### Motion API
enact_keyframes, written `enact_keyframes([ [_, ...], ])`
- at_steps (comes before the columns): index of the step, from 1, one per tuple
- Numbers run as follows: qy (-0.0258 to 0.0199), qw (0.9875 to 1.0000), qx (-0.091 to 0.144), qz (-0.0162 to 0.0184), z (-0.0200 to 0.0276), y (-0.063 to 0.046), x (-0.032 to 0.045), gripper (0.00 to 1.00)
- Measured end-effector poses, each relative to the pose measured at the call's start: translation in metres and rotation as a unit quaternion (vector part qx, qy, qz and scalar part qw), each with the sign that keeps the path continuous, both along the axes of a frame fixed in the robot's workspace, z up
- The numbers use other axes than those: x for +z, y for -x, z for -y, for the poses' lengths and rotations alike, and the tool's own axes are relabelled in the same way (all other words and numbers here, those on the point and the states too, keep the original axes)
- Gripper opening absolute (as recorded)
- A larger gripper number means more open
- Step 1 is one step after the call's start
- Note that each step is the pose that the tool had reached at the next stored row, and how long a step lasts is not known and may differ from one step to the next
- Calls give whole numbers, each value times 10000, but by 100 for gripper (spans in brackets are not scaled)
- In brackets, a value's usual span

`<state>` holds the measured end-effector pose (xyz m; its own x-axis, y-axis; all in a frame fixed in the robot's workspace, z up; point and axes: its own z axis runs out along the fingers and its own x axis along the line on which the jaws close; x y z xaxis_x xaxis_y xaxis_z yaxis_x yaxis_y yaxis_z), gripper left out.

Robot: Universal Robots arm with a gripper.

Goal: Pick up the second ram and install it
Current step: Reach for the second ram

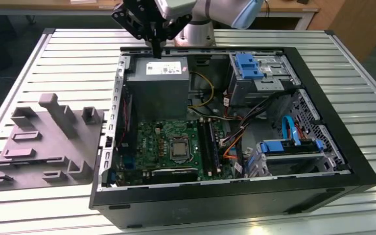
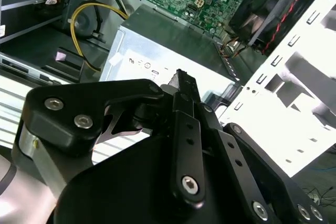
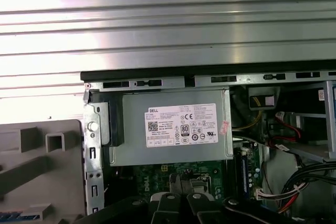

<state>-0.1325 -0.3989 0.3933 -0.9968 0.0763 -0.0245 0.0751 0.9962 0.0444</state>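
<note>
Hanging over the far wall of the open computer case (image 1: 318,115), the end effector (image 1: 156,55) was clenched, its fingers pressed together with nothing visible between them. Its tips stood above the top edge of the grey power supply (image 1: 156,81), clear of the metal.

In the first wrist view the case's black rim ran just beyond the power supply, with bare slatted counter (image 3: 168,30) past it. Below the power supply lay the green motherboard (image 1: 168,142), hemmed in by the perforated side wall on the exterior view's left and by cables and drive cages (image 1: 260,73) on the exterior view's right. The space above the board was open.

Outside the case, on the exterior view's left, the grey holder tray (image 1: 44,147) sat on the counter just beside the case wall, its posts standing upright. A blue-green strip at the tray's edge in the first wrist view looked like the second ram (image 3: 18,216), well apart from the end effector; I could not be certain of it.
</note>
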Motion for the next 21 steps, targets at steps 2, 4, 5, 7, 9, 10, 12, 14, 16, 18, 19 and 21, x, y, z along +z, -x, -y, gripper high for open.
enact_keyframes([
  [2,0,10000,0,0,0,30,0,10],
  [4,0,10000,0,0,0,62,0,10],
  [5,0,10000,0,0,0,79,0,10],
  [7,0,10000,1,0,0,114,0,10],
  [9,0,10000,1,0,0,149,0,10],
  [10,0,10000,0,0,0,165,0,10],
  [12,0,10000,0,0,0,198,0,10],
  [14,0,10000,0,0,0,232,0,10],
  [16,0,10000,0,0,0,258,0,10],
  [18,0,10000,0,0,0,284,0,10],
  [19,0,10000,1,0,0,298,0,10],
  [21,0,10000,0,0,0,328,0,10],
])
